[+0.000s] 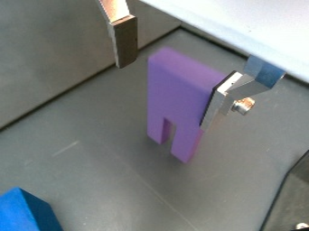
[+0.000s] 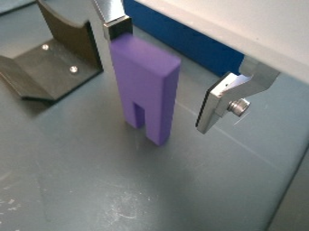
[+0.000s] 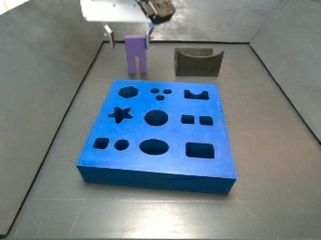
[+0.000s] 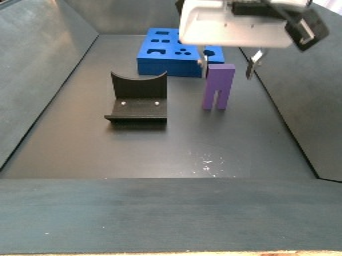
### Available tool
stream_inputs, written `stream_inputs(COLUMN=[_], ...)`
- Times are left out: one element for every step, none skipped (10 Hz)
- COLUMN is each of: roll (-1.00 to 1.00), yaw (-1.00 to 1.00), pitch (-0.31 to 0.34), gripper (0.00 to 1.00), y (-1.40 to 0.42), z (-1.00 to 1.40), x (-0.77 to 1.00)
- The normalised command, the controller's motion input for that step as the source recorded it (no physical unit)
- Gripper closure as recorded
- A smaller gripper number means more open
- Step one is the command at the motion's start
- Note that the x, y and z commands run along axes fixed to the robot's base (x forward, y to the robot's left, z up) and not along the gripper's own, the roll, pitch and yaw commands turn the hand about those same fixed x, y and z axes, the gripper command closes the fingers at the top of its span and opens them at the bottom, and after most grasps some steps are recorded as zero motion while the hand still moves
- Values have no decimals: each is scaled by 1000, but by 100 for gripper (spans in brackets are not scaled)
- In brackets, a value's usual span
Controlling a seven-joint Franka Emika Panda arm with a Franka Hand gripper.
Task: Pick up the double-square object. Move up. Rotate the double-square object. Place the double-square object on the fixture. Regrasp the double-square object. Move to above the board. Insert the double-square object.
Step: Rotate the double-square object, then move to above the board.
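Item: pincer [image 2: 163,68], spread open, its two silver fingers [image 1: 221,97] flanking the upper part of the double-square object [image 2: 147,86]; one finger lies against or very near the block, and you will see a gap at the other.

Item: double-square object, light purple, standing upright between the fingers, notched end down on the table [image 2: 97,180].

Item: fixture [image 4: 136,99], just beside the pincer.

Item: board [image 3: 160,131], near the pincer, flat on the table.

End effector [image 2: 161,77]: two flat silver plate fingers [image 1: 226,97], dark pads, round screw on one plate. White boxy wrist housing [image 4: 241,22], black fitting on top.
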Motion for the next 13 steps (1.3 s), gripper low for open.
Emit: stream_inputs(roll=[13, 15, 0, -117, -118, -134, -139, -145, -150, -153, -156, -156, -156], yaw=[-19, -16, 0, 321, 312, 215, 152, 89, 48, 20, -7, -18, -20], pitch=[-39, -37, 0, 4, 12, 59, 76, 90, 89, 88, 81, 77, 74], gripper=[0, 0, 100, 100, 100, 100, 100, 100, 100, 100, 100, 100, 100], y=[22, 24, 0, 367, 366, 324, 304, 285, 270, 257, 241, 223, 204], z=[-297, -180, 0, 1000, 1000, 1000, 1000, 1000, 1000, 1000, 1000, 1000, 1000], x=[33, 37, 0, 173, 170, 153, 149, 141, 137, 130, 120, 112, 104])
